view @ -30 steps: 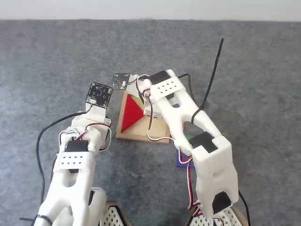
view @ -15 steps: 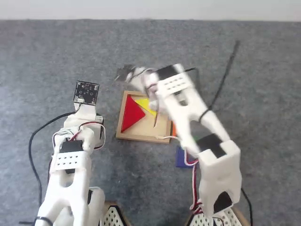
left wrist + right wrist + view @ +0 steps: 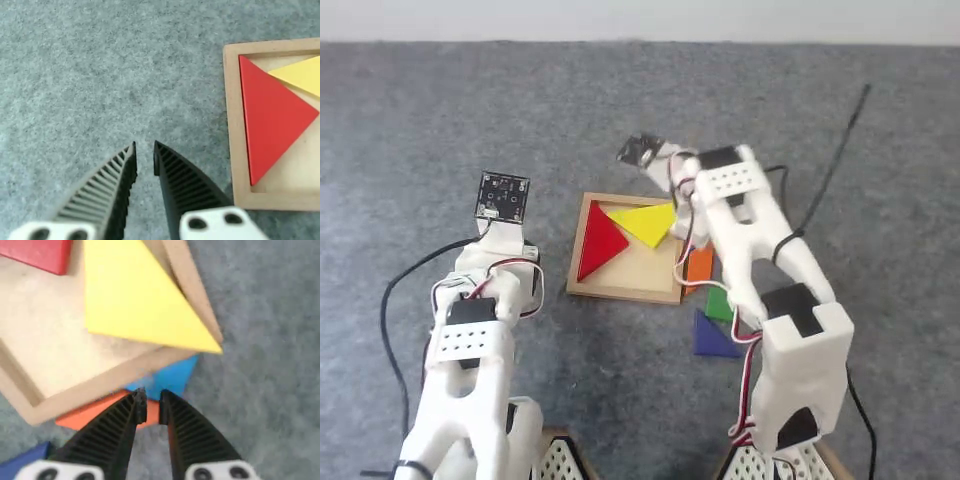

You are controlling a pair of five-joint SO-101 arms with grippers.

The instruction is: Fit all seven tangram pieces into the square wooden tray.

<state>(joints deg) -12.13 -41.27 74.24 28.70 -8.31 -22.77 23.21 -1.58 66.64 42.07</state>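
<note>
The square wooden tray (image 3: 620,291) holds a red triangle (image 3: 598,243) along its left side and a yellow triangle (image 3: 645,222) at the far side. In the right wrist view one corner of the yellow triangle (image 3: 135,305) lies over the tray rim (image 3: 100,385). My right gripper (image 3: 151,399) is shut and empty above a light blue piece (image 3: 167,380) and an orange piece (image 3: 95,412) just outside the tray. My left gripper (image 3: 144,150), part open and empty, hangs over carpet left of the tray (image 3: 231,125).
On the carpet right of the tray lie an orange piece (image 3: 699,265), a green piece (image 3: 720,303) and a dark blue triangle (image 3: 715,338). The right arm (image 3: 740,215) covers the tray's right edge. Grey carpet stretches all around.
The right arm swung right, off the tray, uncovering the yellow triangle that now lies in it. The left arm drew back to the left.
</note>
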